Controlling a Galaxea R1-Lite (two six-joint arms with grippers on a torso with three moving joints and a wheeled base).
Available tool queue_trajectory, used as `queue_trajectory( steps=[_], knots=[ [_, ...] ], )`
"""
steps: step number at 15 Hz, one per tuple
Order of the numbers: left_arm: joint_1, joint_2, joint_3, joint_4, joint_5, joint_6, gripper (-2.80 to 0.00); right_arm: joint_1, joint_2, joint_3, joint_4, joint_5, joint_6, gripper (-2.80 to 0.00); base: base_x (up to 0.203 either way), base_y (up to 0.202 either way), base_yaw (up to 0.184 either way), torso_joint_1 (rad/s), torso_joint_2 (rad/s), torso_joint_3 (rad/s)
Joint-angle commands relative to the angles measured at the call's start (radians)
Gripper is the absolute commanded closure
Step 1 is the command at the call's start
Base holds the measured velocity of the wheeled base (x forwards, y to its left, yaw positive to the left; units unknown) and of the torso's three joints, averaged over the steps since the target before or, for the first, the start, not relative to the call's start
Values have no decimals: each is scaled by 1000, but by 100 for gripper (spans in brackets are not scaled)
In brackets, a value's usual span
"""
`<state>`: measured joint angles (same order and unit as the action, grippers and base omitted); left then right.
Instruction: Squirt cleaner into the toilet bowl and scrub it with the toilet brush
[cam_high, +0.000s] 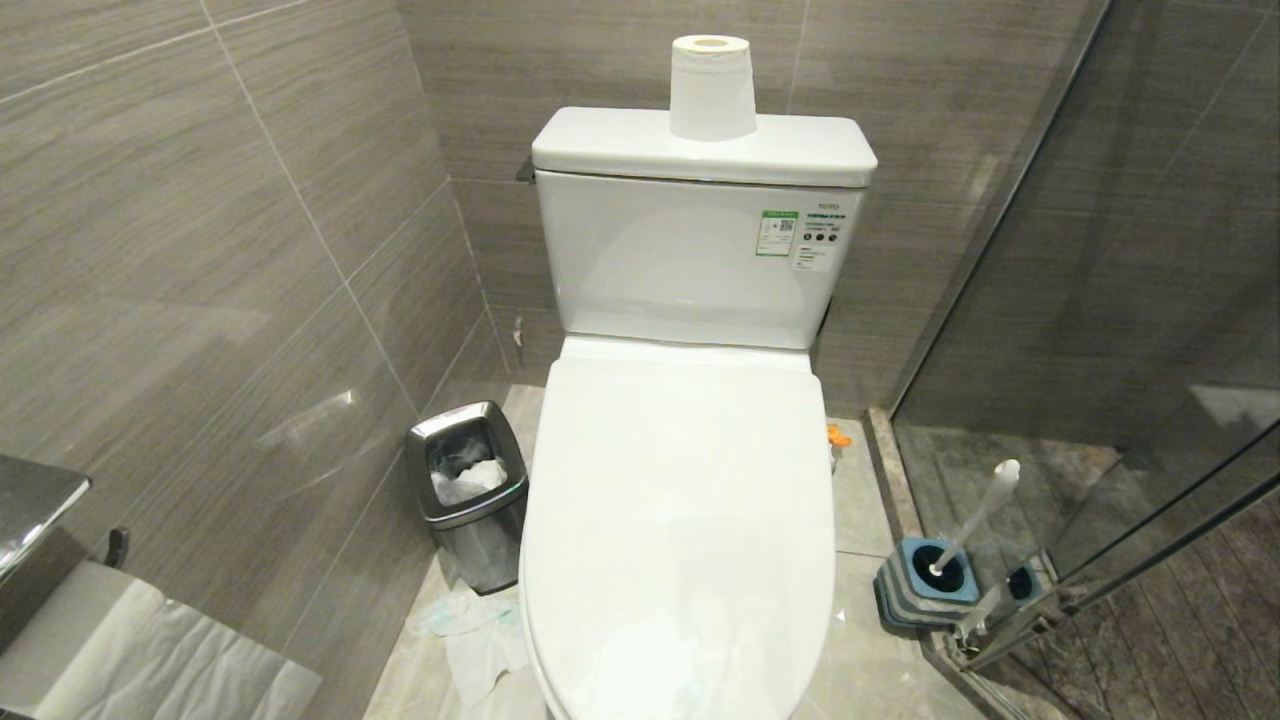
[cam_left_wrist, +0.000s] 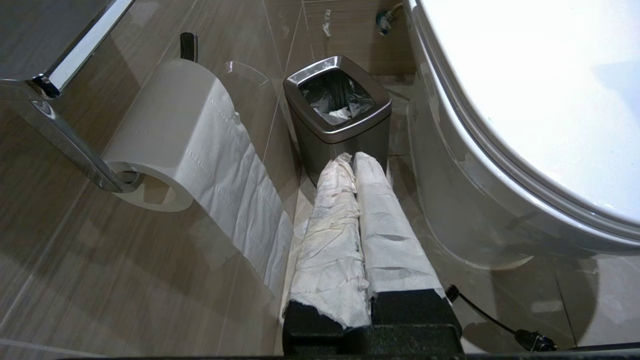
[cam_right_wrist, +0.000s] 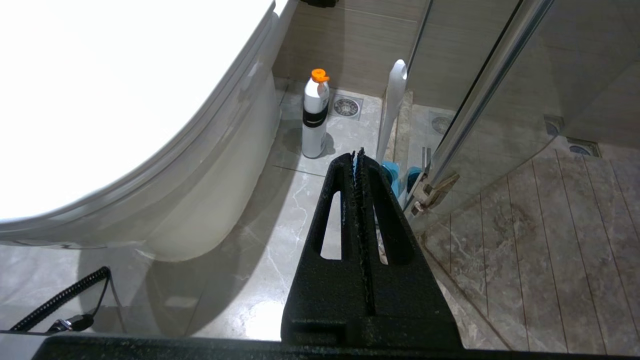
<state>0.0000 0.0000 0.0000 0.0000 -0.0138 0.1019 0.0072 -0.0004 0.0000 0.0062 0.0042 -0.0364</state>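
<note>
While both hands hang closed, toilet brush (cam_right_wrist: 391, 107) stands near right hand (cam_right_wrist: 358, 155).

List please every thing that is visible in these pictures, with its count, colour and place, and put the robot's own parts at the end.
toilet bowl: 1, white, centre, lid shut
tank: 1, white, behind the lid, green-white sticker
paper roll: 1, white, upright on the tank
waste bin: 1, steel, floor on the robot's left of the toilet
paper roll on wall holder: 1, white, left wall, a strip hanging down
loose paper: white, floor in front of the bin
toilet brush: 1, whitish handle, in blue holder by the glass door
bottle: 1, white, orange cap, floor right of the toilet
floor drain: 1, metal, behind the bottle
left gripper: paper-wrapped, shut, above the floor
right gripper: black, shut, above the floor
</note>
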Motion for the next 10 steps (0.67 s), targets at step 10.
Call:
queue_trajectory(
  steps=[10],
  knots=[
    [0,2,0,0,0,1,0,0,0,0,0,0,0,0,0,0,0,0,0,0]
  ],
)
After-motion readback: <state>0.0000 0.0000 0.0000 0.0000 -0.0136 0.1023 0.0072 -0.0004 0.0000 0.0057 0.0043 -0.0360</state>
